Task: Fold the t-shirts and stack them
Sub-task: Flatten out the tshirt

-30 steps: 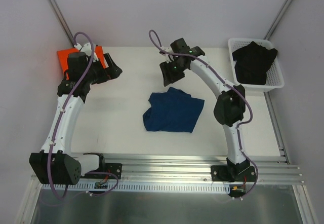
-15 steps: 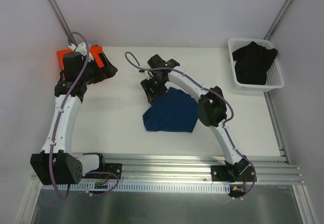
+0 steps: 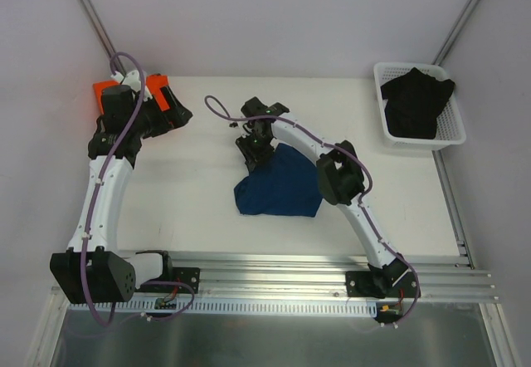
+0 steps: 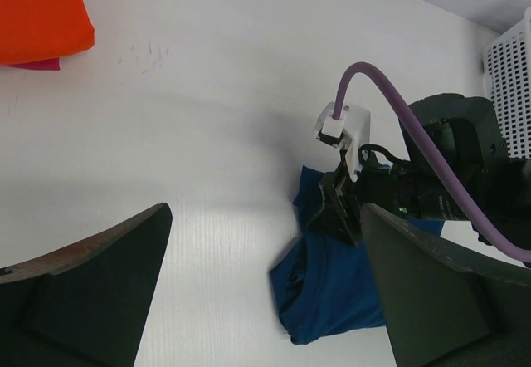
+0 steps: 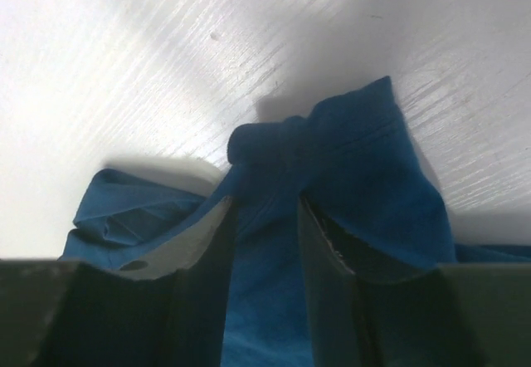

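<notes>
Crumpled blue shirt (image 3: 280, 186)
The right gripper (image 5: 264, 206) is still closing over its bunched corner with narrow fingers; the left gripper (image 4: 265, 211) stands wide near the orange shirt (image 4: 37, 10).

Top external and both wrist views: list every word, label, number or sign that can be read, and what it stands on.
No text can be read in any view.
The blue t-shirt shows no print or tag.
The orange t-shirt is plain.
The white basket shows no label.
</notes>
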{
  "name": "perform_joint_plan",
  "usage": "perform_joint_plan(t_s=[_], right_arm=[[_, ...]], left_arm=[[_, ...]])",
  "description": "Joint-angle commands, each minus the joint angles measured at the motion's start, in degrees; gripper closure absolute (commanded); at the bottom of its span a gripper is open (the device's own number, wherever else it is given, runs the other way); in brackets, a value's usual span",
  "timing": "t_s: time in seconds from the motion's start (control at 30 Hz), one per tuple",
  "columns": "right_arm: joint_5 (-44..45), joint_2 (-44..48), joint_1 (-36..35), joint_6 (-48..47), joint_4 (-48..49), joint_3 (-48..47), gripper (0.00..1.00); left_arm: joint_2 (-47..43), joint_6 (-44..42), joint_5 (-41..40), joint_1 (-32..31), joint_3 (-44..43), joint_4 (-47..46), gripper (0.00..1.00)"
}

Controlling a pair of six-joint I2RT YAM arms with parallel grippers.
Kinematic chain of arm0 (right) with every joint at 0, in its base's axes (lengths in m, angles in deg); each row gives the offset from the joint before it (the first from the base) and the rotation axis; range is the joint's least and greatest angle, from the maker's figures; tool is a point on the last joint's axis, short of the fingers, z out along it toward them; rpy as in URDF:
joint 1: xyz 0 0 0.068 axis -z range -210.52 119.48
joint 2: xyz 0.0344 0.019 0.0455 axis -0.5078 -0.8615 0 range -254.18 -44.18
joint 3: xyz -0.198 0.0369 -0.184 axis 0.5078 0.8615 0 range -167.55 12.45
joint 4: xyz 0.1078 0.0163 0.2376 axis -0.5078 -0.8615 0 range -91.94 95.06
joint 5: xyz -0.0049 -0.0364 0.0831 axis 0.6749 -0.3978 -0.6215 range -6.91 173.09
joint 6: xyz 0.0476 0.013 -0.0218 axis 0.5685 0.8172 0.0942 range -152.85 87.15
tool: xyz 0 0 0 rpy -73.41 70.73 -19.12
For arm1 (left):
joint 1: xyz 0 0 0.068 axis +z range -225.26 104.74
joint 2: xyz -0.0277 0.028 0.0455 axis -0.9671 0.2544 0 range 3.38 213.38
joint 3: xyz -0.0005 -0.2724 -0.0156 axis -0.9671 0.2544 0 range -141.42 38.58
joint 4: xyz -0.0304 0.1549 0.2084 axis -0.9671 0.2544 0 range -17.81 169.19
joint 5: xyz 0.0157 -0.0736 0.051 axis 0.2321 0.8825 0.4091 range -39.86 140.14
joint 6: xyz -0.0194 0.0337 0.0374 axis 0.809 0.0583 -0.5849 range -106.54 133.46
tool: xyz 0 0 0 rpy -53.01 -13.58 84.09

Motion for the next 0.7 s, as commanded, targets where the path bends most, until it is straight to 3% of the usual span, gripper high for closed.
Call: perform_joint_plan(t_s=[0.0,0.13,0.27,0.5,0.53,0.57,0.67], right_arm=[[1.92,-0.59,-0.01,-1.4,-0.54,-2.96,0.62],[1.4,1.34,-0.01,-0.88,-0.28,-3.49,0.73],[2.45,3.8,-0.1,-0.87,-0.19,-3.49,0.99],[2.89,7.66,-0.01,-0.35,0.08,-3.76,0.99],[4.37,8.63,-0.01,-0.35,-0.01,-3.67,0.97],[5.43,9.25,-0.01,-0.7,-0.01,-3.49,0.74],[8.86,12.05,0.16,-1.93,0.51,-3.32,0.53]], left_arm=[[-2.04,0.85,1.14,0.56,-0.11,-1.41,0.01],[-1.96,1.11,1.49,0.64,-0.03,-1.5,0.01],[-1.78,1.72,1.58,0.64,1.03,-1.59,0.02],[-1.08,2.16,2.01,0.64,1.29,-1.76,0.02],[-0.56,2.08,2.54,0.64,1.73,-1.85,0.01],[-0.12,2.08,3.24,0.64,2.08,-1.76,0.01],[2.78,3.13,8.5,0.56,5.15,-2.12,0.02]])
